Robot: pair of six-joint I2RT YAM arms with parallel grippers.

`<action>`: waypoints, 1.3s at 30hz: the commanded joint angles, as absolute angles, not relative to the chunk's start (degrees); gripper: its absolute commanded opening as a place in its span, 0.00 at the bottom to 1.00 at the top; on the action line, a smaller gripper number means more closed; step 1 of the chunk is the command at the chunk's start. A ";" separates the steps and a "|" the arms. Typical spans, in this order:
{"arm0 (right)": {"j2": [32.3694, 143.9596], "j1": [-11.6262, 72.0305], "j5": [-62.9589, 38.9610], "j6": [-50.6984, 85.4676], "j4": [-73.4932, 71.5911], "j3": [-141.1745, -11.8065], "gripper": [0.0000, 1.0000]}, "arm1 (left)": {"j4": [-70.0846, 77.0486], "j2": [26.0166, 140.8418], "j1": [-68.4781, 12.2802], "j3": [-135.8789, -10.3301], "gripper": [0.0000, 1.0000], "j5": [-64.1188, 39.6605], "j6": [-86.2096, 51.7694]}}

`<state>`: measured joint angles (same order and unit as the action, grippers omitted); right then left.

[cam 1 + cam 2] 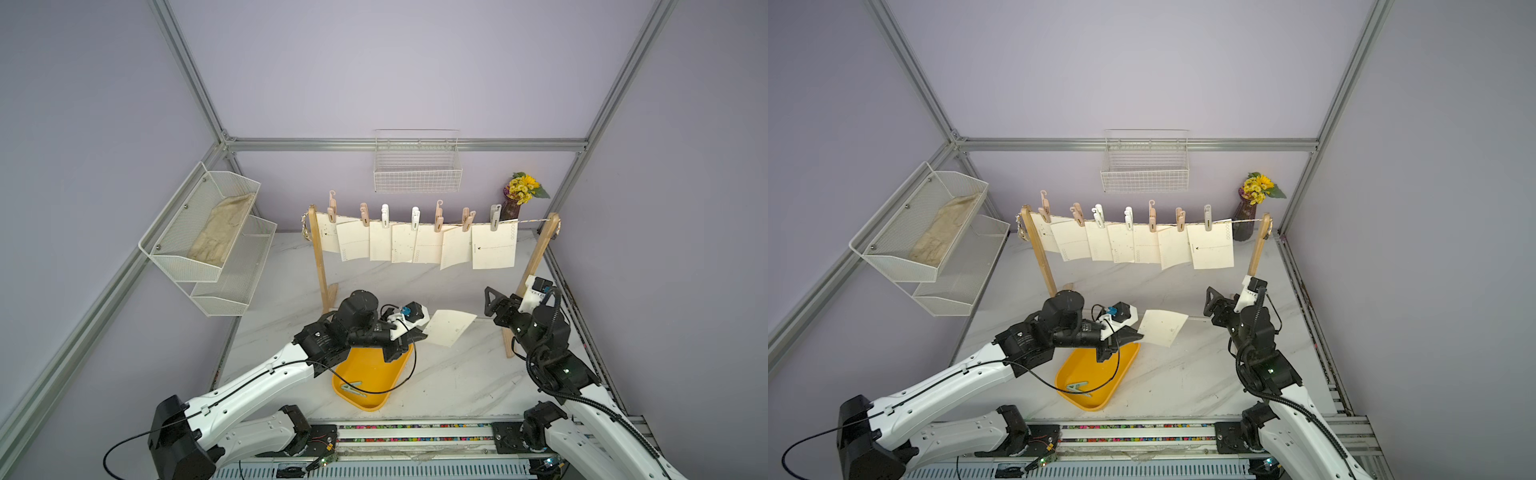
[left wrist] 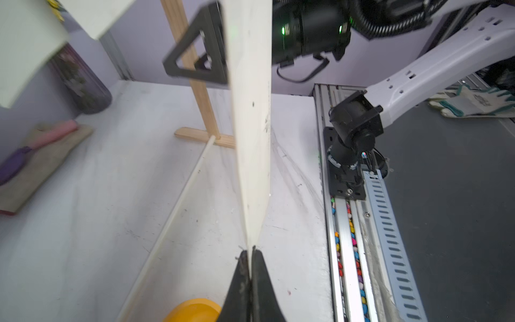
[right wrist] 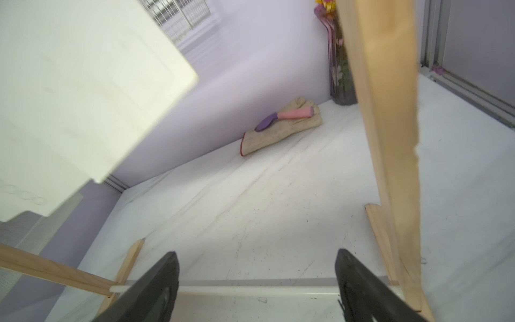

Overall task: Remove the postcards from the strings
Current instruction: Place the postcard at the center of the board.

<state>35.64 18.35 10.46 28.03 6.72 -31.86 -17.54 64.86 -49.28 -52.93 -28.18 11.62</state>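
Pinching one postcard (image 1: 451, 328), the left end effector (image 2: 250, 252) hovers; right end effector (image 3: 256, 252) gapes; seven postcards (image 1: 428, 249) hang.

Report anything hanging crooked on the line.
One postcard, second from the vase end, hangs tilted and curled, its lower corner swung out to one side, while the other hung postcards sit nearly straight.

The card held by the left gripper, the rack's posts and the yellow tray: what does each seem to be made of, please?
Card: thin matte cream paper or light cardstock; it juts out flat from one pinched edge.
Posts: pale, seemingly unvarnished wood, grain showing.
Tray: probably plastic; smooth, uniform yellow, rounded rim.
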 commanded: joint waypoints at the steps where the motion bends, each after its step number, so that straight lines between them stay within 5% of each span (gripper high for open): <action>1: 32.37 18.25 9.32 26.69 13.61 -36.63 0.89 | -20.83 68.30 -51.21 -58.03 0.00 -30.78 12.33; 17: 25.55 18.24 10.41 23.74 16.79 -38.52 0.89 | -32.84 88.77 -52.30 -70.49 0.04 -37.00 11.02; 39: 25.75 18.24 9.92 21.45 16.99 -37.80 0.90 | -48.61 112.96 -52.04 -89.91 0.07 -30.53 13.19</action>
<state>25.50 18.37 9.56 22.37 16.45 -38.65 -45.60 113.40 -52.14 -86.43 -30.13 11.66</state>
